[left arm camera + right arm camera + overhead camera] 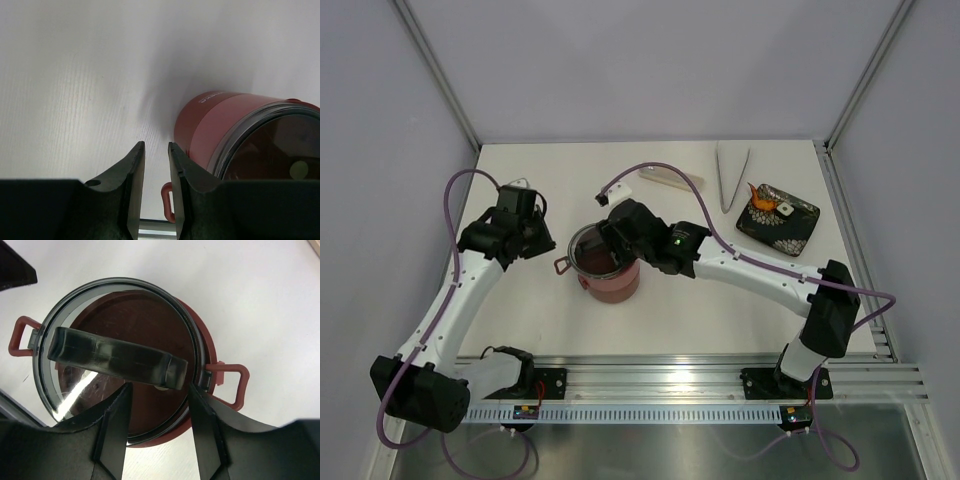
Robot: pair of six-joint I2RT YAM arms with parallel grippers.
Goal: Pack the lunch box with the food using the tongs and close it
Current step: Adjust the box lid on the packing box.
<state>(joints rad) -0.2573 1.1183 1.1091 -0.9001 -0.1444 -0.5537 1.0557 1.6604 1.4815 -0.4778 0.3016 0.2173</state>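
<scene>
From above, the lunch box (612, 278) stands mid-table (720, 315) with the right gripper (610, 238) over it and the left gripper (542, 236) just beside it toward the left edge, while the tongs (730, 175) lie by the far edge and the food (765, 203) sits on a black tray (800, 230) near the far right corner. The left wrist view shows its jaws narrowly parted on nothing. The right wrist view shows spread, released jaws flanking the lid handle (115, 357).
</scene>
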